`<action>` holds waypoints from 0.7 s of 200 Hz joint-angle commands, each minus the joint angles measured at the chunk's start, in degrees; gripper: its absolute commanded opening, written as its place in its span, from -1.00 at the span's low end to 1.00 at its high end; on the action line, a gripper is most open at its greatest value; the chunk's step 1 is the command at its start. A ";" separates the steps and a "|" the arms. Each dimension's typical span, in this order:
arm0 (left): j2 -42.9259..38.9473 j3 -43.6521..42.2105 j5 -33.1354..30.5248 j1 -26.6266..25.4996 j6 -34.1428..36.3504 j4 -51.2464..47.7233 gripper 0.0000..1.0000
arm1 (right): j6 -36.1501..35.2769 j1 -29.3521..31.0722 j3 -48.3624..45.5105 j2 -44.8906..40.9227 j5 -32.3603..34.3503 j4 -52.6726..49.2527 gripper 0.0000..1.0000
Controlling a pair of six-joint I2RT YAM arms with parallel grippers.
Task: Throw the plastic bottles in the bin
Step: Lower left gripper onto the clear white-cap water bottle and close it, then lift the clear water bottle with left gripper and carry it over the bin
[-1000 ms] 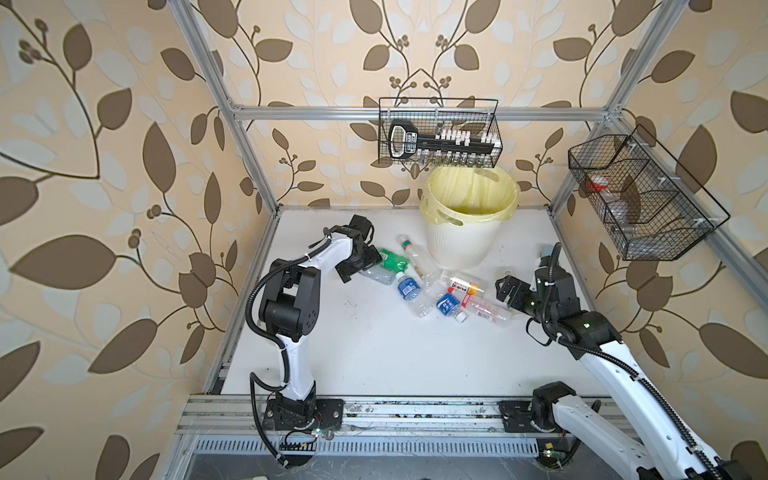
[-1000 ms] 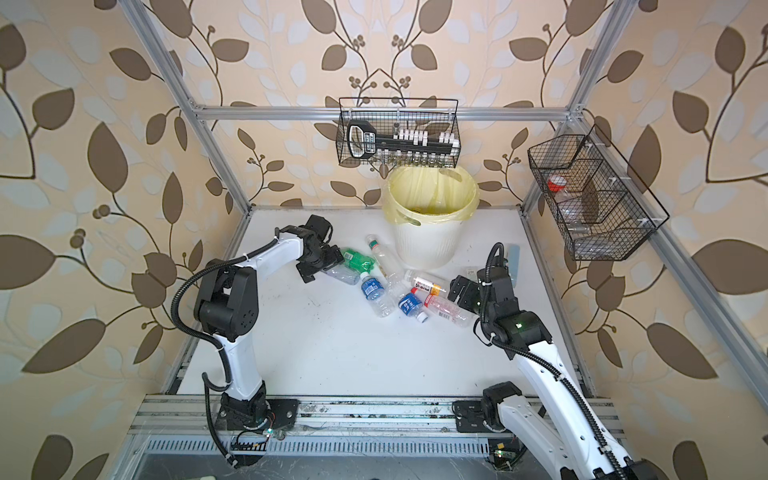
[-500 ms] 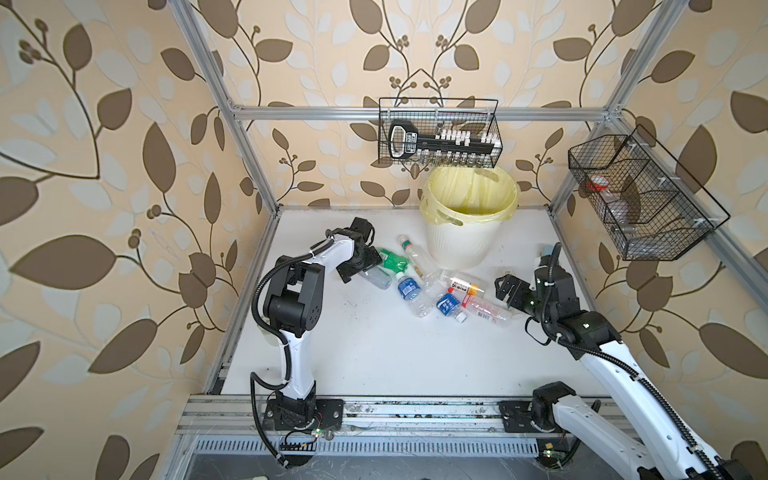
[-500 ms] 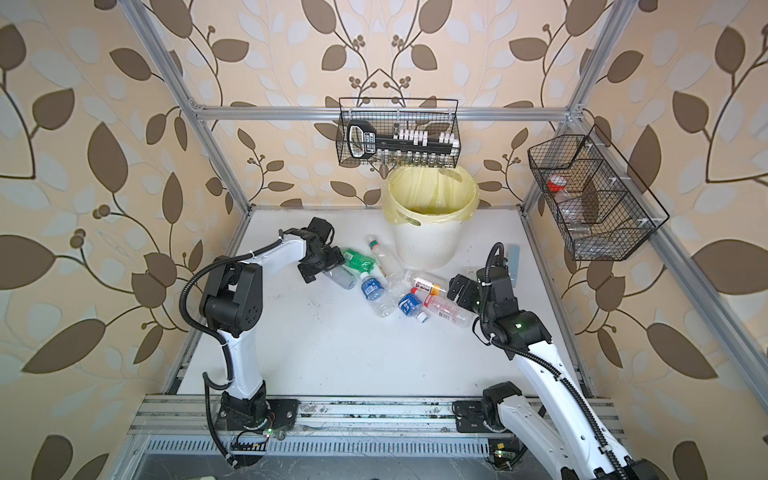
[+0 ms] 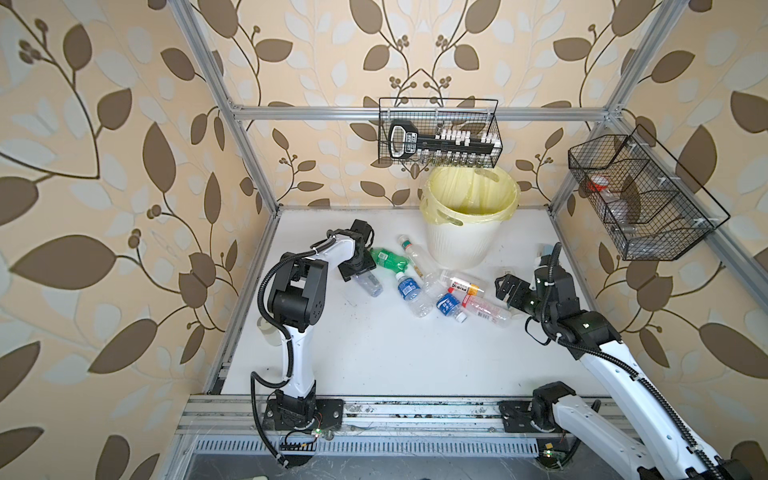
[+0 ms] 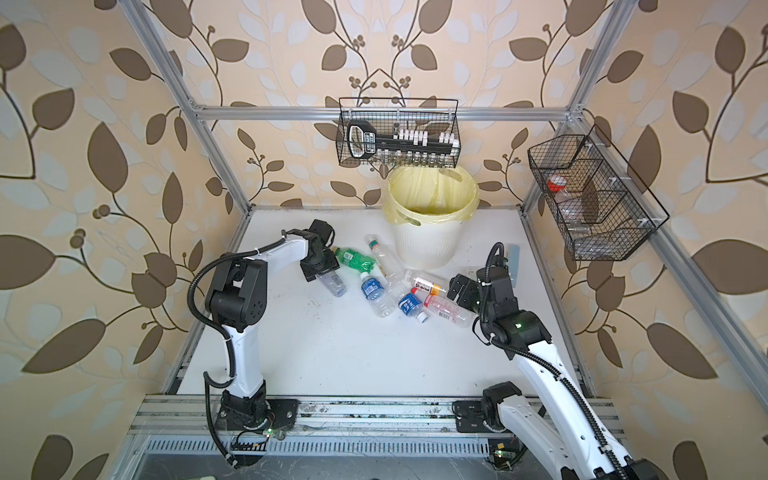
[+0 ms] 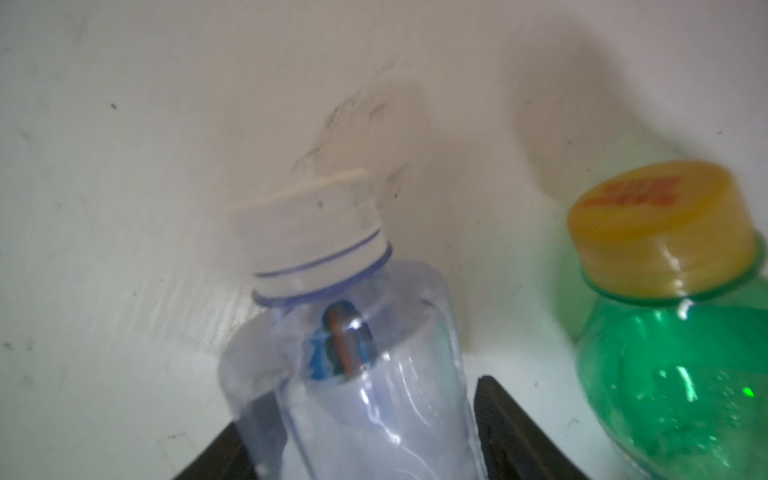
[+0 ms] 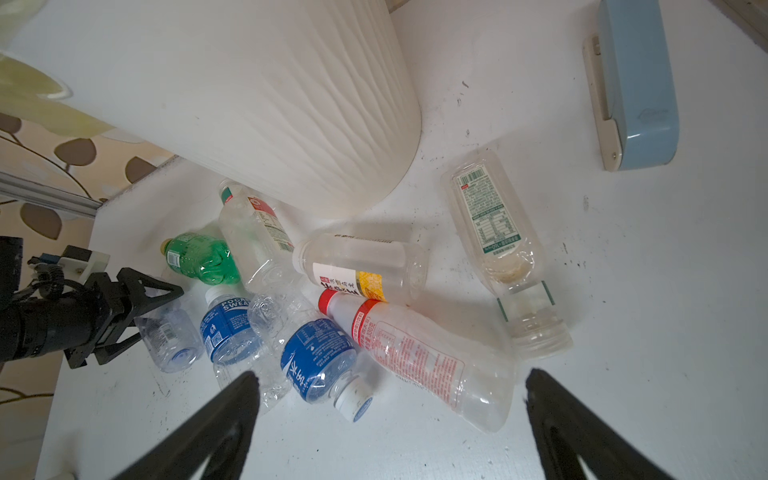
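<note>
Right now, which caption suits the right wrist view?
Open right tool faces plastic bottles beside the bin; left tool grips a clear bottle.

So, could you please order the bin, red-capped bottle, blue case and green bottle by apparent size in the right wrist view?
1. bin, largest.
2. red-capped bottle and blue case: alike, and the case is cropped, so unranked.
3. green bottle, smallest.

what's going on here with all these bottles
The left arm's fingers are closed on a clear white-capped plastic bottle lying on the white table beside a green plastic bottle. The right arm's fingers hang open near a clear red-capped plastic bottle. The cream ribbed plastic bin with its yellow liner stands behind them.
</note>
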 commanded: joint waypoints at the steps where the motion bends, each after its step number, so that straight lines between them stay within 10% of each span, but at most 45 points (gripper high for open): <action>1: -1.26 -1.07 -0.82 0.99 0.89 -0.08 0.28 | -0.05 0.25 -0.79 -0.82 1.28 -0.24 1.00; 140: -14.31 -4.57 12.14 10.07 8.01 2.62 0.17 | 1.04 0.20 -2.32 -7.06 1.27 -3.18 1.00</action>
